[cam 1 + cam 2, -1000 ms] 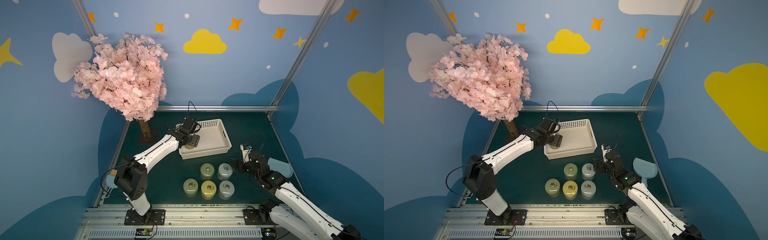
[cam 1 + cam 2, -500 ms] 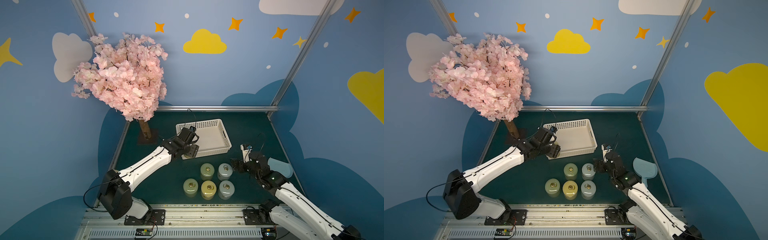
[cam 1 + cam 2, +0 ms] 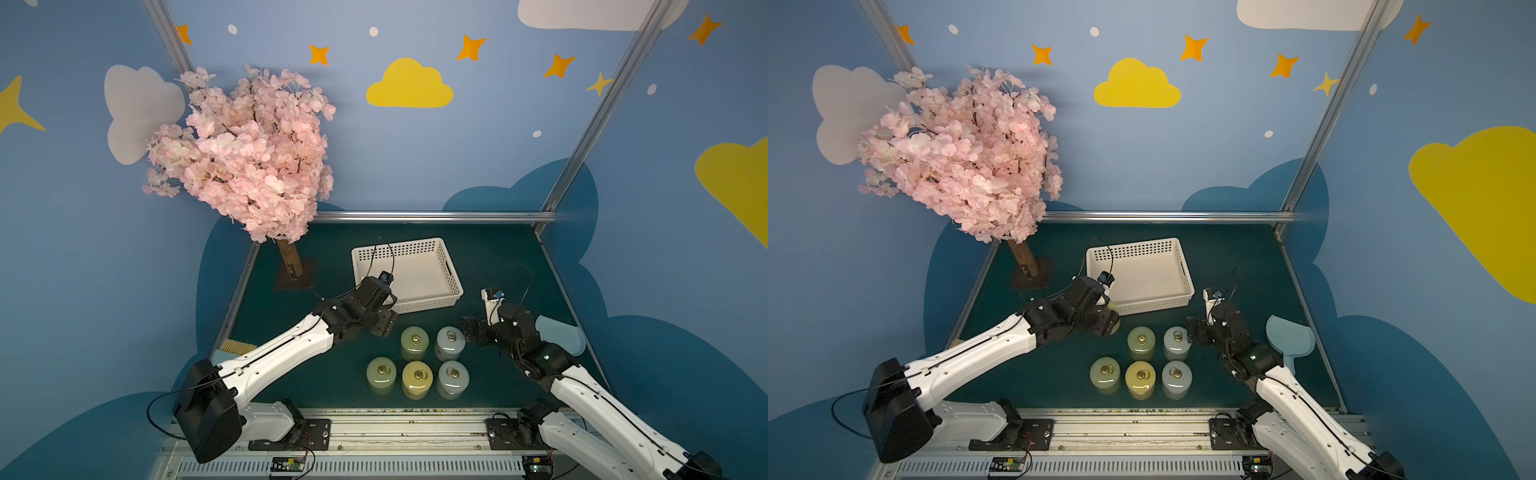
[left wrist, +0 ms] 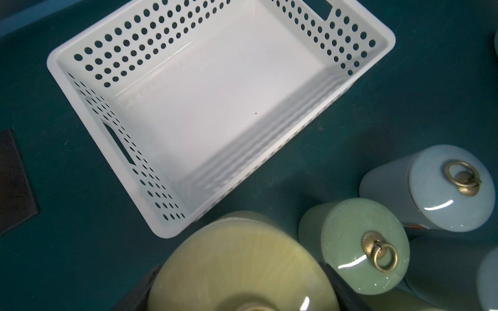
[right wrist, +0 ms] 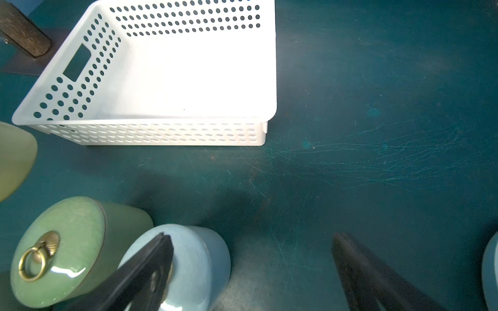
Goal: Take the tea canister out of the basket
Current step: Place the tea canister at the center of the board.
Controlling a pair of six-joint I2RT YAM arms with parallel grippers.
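Yellow-green ceramic tea canister [image 4: 237,269] is being gripped by the left jaws just outside the empty white perforated plastic basket [image 3: 419,302], only set-down on the green surface [image 3: 498,257] seemingly remaining; right jaws standing open.

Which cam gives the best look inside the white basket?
Left wrist: the basket is seen nearly whole from above, floor bare, both slot handles visible. Both top views show it small, the left arm hiding its near corner. Right wrist crops the far side and blows out the floor.

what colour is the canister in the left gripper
Yellow-green canister, clearest in the left wrist view.
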